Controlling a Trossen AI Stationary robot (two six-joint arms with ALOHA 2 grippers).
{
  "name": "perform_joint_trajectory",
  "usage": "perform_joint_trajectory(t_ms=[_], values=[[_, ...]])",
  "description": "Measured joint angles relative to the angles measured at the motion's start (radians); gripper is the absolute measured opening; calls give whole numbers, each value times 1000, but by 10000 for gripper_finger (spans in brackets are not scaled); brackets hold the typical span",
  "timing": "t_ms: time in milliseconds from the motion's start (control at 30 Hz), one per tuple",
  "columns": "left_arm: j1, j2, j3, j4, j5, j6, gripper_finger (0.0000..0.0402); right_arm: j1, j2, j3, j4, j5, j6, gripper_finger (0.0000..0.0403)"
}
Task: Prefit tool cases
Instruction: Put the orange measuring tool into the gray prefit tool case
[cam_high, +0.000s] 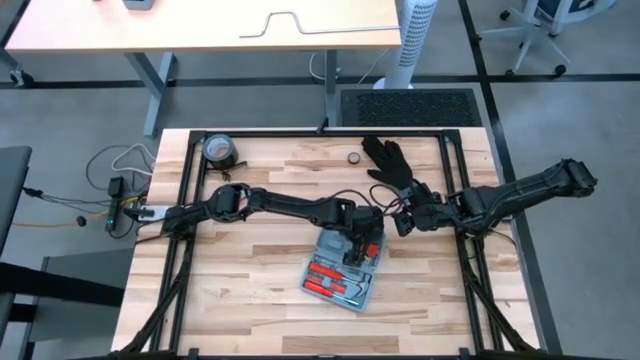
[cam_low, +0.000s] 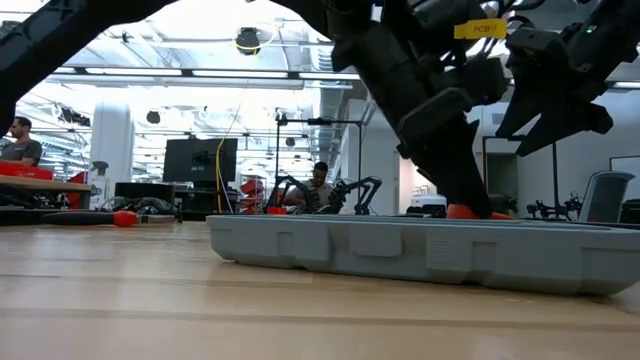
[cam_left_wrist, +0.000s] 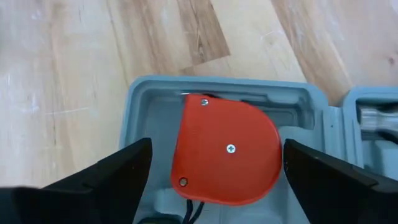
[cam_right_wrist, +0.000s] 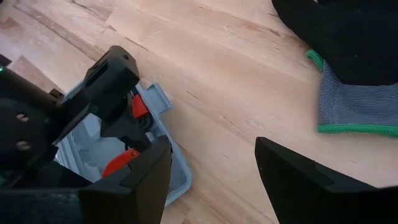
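Fingers spread wide, my left gripper (cam_left_wrist: 214, 171) hovers over the orange tool (cam_left_wrist: 227, 152) in the open case (cam_high: 343, 267) at mid-worktop (cam_high: 260, 260), while my right gripper (cam_high: 408, 217), also parted and empty, waits just beside the glove (cam_high: 390, 158).

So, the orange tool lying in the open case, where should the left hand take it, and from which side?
Probably from straight above, closing on the two opposite side edges of the orange tool. It lies flat in a recess of the case, and the left hand already hangs open on either side of it.
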Motion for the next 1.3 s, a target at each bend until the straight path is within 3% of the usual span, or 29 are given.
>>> perform_joint_trajectory(t_ms=[300, 467, 633, 1100, 1133, 1200, 1300], values=[[1, 34, 3, -6, 92, -10, 345, 0, 0, 0, -2, 0, 5, 240], [-9, 41, 4, 5, 17, -63, 329, 0, 0, 0, -1, 0, 5, 240], [6, 42, 4, -17, -18, -148, 247, 0, 0, 0, -2, 0, 4, 240], [53, -21, -2, -193, -53, -227, 230, 0, 0, 0, -16, 0, -2, 240], [56, -25, -2, -205, -53, -231, 218, 0, 0, 0, -15, 0, -3, 240], [60, -32, -2, -207, -57, -254, 128, -1, 0, 0, -15, 0, -3, 240], [62, -34, -12, -221, -59, -289, 81, 0, 0, 0, -13, 0, -3, 240]])
